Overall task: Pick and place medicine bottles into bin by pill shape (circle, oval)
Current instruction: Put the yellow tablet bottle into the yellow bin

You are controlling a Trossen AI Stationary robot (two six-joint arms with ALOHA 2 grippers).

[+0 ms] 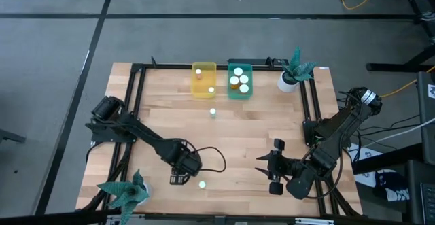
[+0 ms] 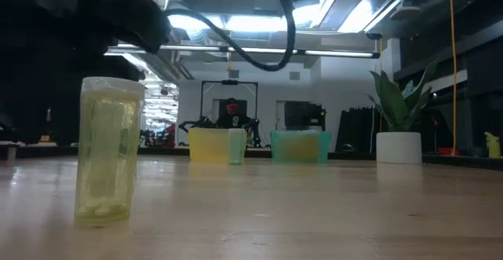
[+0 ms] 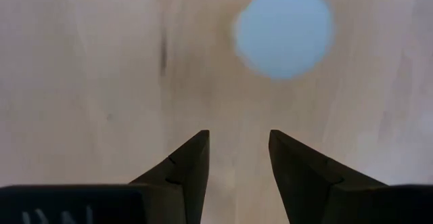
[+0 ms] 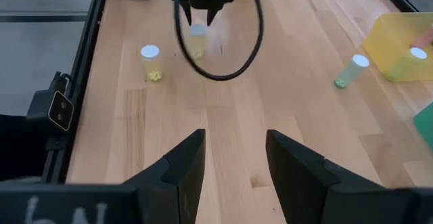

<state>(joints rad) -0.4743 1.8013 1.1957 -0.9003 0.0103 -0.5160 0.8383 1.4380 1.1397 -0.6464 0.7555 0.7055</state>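
My left gripper [image 1: 178,178] is open and empty, pointing down over the table's front left. A bottle's round white cap [image 3: 284,29] shows just beyond its fingertips [image 3: 238,136]. A white-capped bottle [image 1: 202,183] with yellow pills stands on its base beside that gripper, and looms close in the low view [image 2: 106,150]. The right wrist view shows this bottle [image 4: 150,61] and a second bottle [image 4: 196,41] below the left gripper. Another bottle [image 1: 213,113] stands mid-table. The yellow bin [image 1: 204,80] holds two bottles and the teal bin [image 1: 239,80] holds several. My right gripper [image 1: 270,167] is open and empty at the front right.
A white pot with a plant [image 1: 288,81] stands at the far right beside the teal bin. Another plant [image 1: 126,192] is at the front left corner. A black frame [image 1: 136,89] runs along the table's edges. Bare wood lies between the two arms.
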